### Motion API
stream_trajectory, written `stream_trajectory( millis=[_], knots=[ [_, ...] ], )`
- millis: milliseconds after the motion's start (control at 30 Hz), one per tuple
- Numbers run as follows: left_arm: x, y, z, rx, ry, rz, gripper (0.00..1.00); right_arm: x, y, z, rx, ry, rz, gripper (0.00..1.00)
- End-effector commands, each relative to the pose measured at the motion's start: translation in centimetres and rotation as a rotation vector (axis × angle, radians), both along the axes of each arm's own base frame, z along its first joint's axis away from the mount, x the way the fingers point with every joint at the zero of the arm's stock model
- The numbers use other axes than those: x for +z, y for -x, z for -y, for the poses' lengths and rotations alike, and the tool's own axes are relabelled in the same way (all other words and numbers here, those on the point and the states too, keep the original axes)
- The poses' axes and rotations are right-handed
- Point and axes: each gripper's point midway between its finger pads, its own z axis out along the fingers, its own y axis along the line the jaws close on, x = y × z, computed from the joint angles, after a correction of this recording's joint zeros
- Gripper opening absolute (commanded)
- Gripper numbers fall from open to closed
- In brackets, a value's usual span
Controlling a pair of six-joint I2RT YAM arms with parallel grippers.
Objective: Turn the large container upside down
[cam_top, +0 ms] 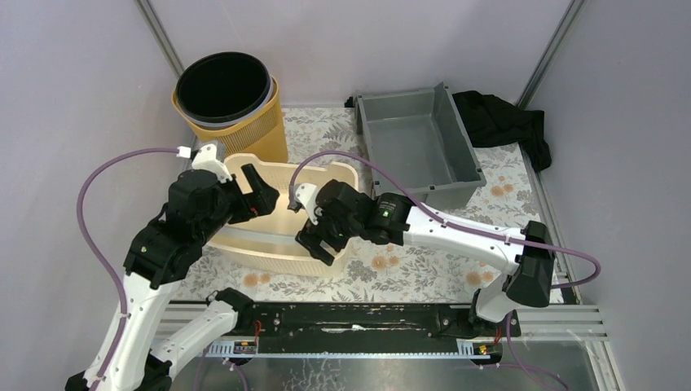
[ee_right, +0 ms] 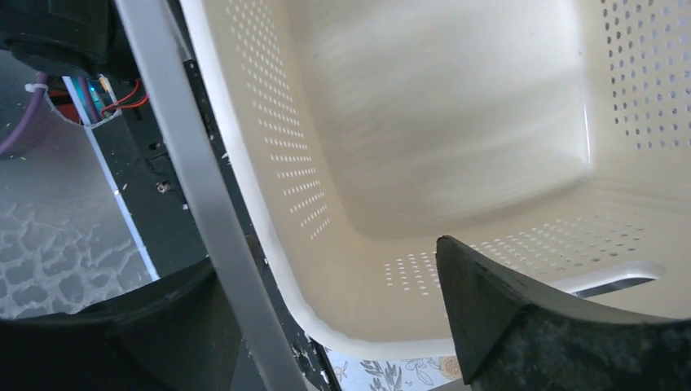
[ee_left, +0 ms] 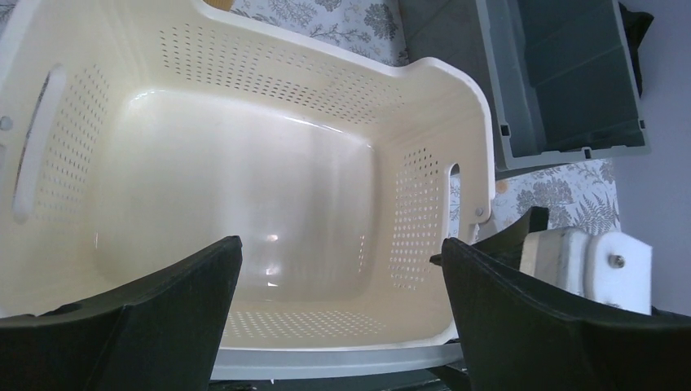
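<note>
1. Wide apart, the left fingers (ee_left: 163, 318) hang over the open mouth of the large cream perforated plastic container (ee_left: 244, 179) and hold nothing.
2. Across from them, the right fingers (ee_right: 530, 326) straddle the container's near rim, one outside and one inside. A gap shows on either side of the rim, so they are parted, not clamped.
3. That container sits mouth up on the floral-patterned table (cam_top: 424, 269), just ahead of the arms' bases and between the two wrists. By its pose, the flip is already done.
4. The step in hand looks like letting go of the rim. Next, the right fingers would need to move away from that rim, still open, and leave the container mouth up. The left fingers could keep clear of the opposite wall so the light plastic does not slide.
5. Room is tight at the far left, where the tall yellow round bin with a black inside (cam_top: 228, 102) stands just behind the container.
6. Counted: one cream container, one yellow bin, one grey rectangular plastic tub (cam_top: 415, 147), one crumpled black cloth (cam_top: 501, 122), two arms.
</note>
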Motion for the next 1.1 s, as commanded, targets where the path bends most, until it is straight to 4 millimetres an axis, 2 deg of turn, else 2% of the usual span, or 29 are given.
stream_trajectory(
  millis=[0,33,233,400,533,600,733,1067],
  knots=[
    [0.6,-1.3,0.8,-0.006,0.031,0.046,1.0,3.1,-1.9,0.2,-0.076,-0.105,0.047,0.93],
    [0.4,-1.4,0.9,-0.009,0.031,0.042,1.0,3.8,-2.1,0.6,-0.092,-0.118,0.055,1.0],
    [-0.7,-1.9,1.3,-0.022,0.024,0.028,1.0,6.6,-5.1,3.6,-0.255,-0.161,0.108,0.99],
    [-1.0,-2.3,1.7,-0.033,0.02,0.02,1.0,7.7,-8.8,7.7,-0.438,-0.205,0.095,0.99],
    [-1.1,-2.3,1.7,-0.034,0.018,0.019,1.0,7.9,-9.6,9.4,-0.475,-0.22,0.087,0.99],
    [-1.1,-2.3,1.7,-0.035,0.018,0.019,1.0,7.8,-8.8,9.1,-0.414,-0.224,0.064,0.99],
    [-0.9,-2.3,1.7,-0.037,0.014,0.022,1.0,7.9,-5.0,7.8,-0.195,-0.271,-0.026,0.99],
    [-1.0,-2.4,1.8,-0.042,0.013,0.015,1.0,8.7,0.3,8.3,0.013,-0.334,-0.134,0.99]
  ],
)
